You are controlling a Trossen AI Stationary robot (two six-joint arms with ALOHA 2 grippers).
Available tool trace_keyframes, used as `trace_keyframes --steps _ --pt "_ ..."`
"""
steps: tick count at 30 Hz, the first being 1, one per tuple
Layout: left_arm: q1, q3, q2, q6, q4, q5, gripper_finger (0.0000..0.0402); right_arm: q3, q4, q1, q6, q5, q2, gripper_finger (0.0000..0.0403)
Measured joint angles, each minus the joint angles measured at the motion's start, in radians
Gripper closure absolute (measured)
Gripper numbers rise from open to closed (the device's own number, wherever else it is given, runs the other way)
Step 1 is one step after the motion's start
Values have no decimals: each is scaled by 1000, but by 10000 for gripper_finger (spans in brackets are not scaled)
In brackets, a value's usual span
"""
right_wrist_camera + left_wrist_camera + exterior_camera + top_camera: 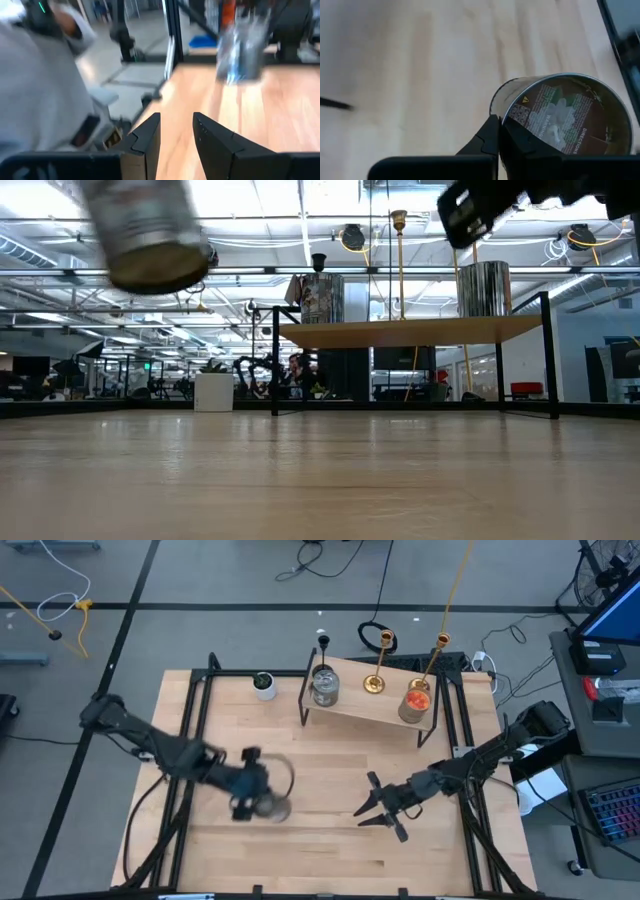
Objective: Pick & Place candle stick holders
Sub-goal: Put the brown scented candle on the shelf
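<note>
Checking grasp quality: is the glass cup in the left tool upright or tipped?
Tipped. The glass cup shows its labelled base in the left wrist view, and the low view shows it slanted, clear of the table.

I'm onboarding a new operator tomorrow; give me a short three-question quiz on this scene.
1. True or false: the left gripper holds a silvery glass cup lifted off the table.
2. Which sits at the right end of the raised shelf? A) white cup B) orange-red cup C) black stemmed holder
3. Fill in: the right gripper has its jaws ____ with nothing between them.

Key: 1 true; 2 B, the orange-red cup; 3 open.
</note>
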Motion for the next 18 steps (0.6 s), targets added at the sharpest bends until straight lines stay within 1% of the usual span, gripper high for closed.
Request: trace_keyframes --steps 3,7,12,14,18 --pt "105 71 21 89 4 8 398 0 -94 5 1 0 0 293" --pt "215 186 78 160 -5 22 398 0 -148 9 0 3 0 293" --pt "316 366 223 299 -103 31 397 0 -193 9 27 3 -9 293" --pt "351 442 287 330 -104 40 398 0 -228 9 64 0 -14 293" --pt "417 585 394 382 -94 61 399 -1 -284 9 87 -1 -19 293"
